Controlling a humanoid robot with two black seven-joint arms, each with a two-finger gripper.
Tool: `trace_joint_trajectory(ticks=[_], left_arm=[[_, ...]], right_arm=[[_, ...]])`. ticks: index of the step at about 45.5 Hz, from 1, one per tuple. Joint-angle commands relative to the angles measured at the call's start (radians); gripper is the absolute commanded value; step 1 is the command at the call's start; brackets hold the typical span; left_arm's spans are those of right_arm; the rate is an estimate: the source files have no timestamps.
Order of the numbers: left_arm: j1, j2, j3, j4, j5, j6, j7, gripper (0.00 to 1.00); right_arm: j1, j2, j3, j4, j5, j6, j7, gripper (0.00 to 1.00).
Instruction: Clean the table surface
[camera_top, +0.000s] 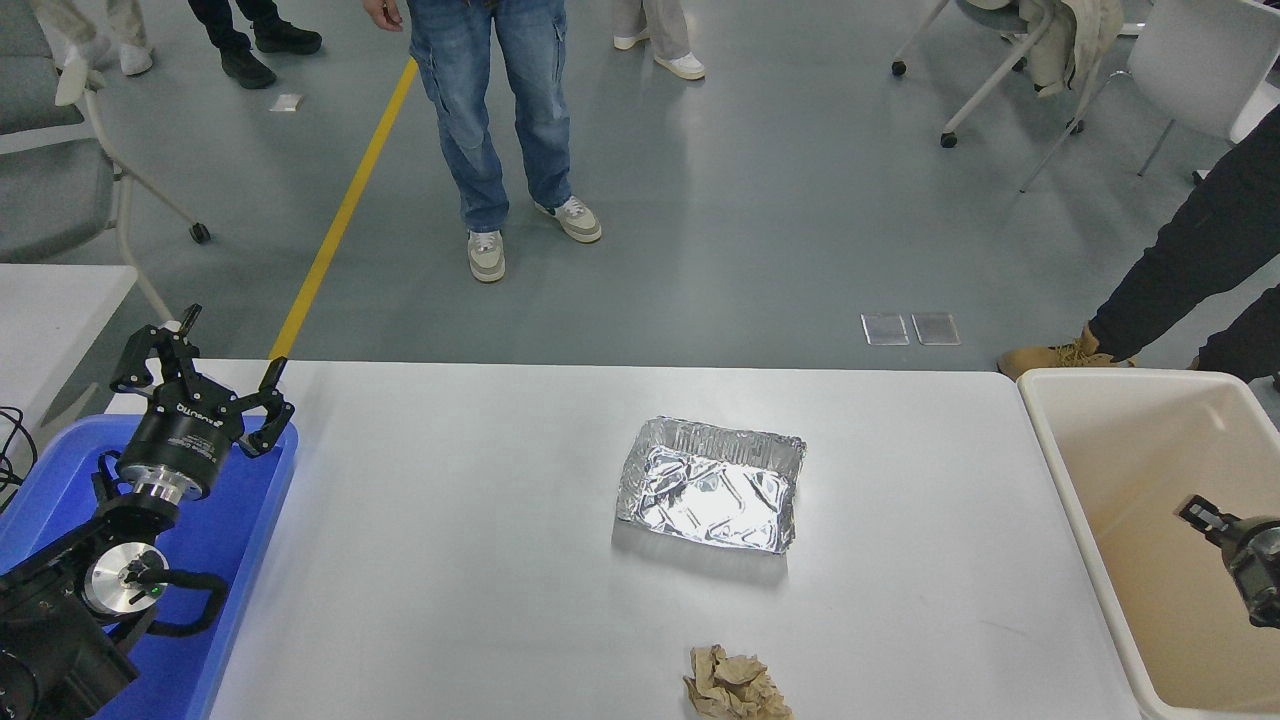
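The table surface (450, 520) is a wide matte white top with rounded corners. On it lies a crinkled foil tray (712, 485) near the middle, and a crumpled brown paper wad (735, 685) sits at the front edge. My right gripper (1215, 522) reaches in from the right edge and hangs over the inside of the beige bin (1060, 440); most of it is cut off by the picture's edge. My left gripper (232, 345) is parked open over a blue tray (245, 520) at the lower left, holding nothing.
A smaller white tabletop (50, 300) shows at the far left. Beyond the table, a person in jeans (500, 120) stands on the grey floor, with a dark-clad leg (1180, 270) at the right. Wheeled chairs (1000, 60) stand further back.
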Motion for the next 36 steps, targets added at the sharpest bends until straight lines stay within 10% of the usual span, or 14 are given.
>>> trace_joint_trajectory(ticks=[1,36], left_arm=[[0.000,0.000,0.000,0.000,0.000,0.001,0.000,1.00],[0.000,0.000,0.000,0.000,0.000,0.001,0.000,1.00]], right_arm=[[0.072,-0.056,0.143,0.001,0.000,0.003,0.000,0.98],[0.276,-0.161,0.543,0.024,0.353,0.014,0.009,0.98]])
